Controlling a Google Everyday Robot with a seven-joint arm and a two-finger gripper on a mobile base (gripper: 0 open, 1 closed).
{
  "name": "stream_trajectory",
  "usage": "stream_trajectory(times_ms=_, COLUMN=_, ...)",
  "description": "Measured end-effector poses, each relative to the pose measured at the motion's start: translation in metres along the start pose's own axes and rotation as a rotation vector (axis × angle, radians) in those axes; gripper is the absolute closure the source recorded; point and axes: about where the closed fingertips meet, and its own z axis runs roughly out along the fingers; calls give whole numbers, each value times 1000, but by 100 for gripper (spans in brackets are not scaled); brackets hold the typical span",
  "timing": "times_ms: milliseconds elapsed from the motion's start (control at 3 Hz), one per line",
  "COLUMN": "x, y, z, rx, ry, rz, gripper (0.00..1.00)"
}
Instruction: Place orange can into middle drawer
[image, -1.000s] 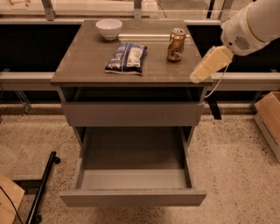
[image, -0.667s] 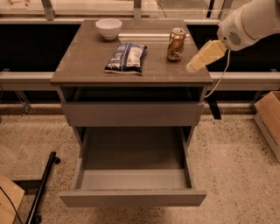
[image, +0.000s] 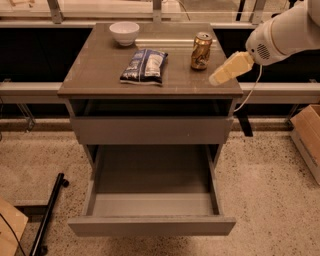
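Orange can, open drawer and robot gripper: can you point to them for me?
orange can (image: 201, 51): camera view, middle of its golden side.
middle drawer (image: 152, 204): camera view, bare grey floor.
gripper (image: 218, 78): camera view, pale tip, just right of the can.

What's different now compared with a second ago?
The cream-coloured gripper has edged left, closer to the golden-orange metal can, without touching it. The can, white bowl, blue-and-white snack bag and open grey-brown drawer stayed put.
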Motion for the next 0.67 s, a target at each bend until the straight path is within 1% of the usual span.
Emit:
stream_trajectory(times_ms=333, x=-16, y=-17, z=32, rx=61, ry=-104, rz=96, gripper=0)
stream_trajectory(times_ms=667, x=-29, y=-42, z=68, rx=91, ry=-207, rz=176, gripper=0)
